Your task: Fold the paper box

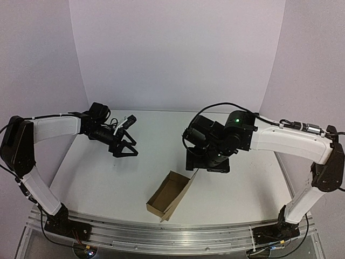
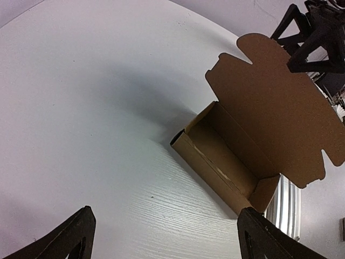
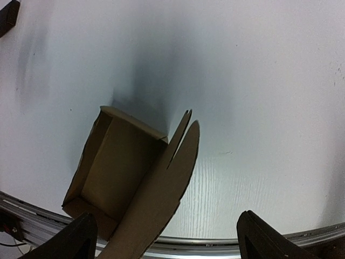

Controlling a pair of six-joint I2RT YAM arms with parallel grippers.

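- My left gripper (image 1: 125, 152) has its jaws spread wide and holds nothing. It hangs above the table (image 1: 102, 183), well apart from the paper box (image 1: 169, 195).
- My right gripper (image 3: 170, 243) is also spread and empty. It sits just above the far end of the box, with the upright lid (image 3: 156, 199) rising between its fingers in the wrist view.
- The box is a formed open tray lying near the table's front edge, between the arms and closer to the right one. Its near corner is close to the metal rail (image 1: 161, 233).
- Main risk, as I judge it: nothing pins the tray, so pressing the lid down may skid the light box toward the rail or off it.
- The lid's rounded tabs (image 2: 253, 51) could miss the tray walls and crumple outside them if I close at an angle.
- A descending finger might catch the lid edge and crease it.
- Bringing the left arm across risks clipping the right one.
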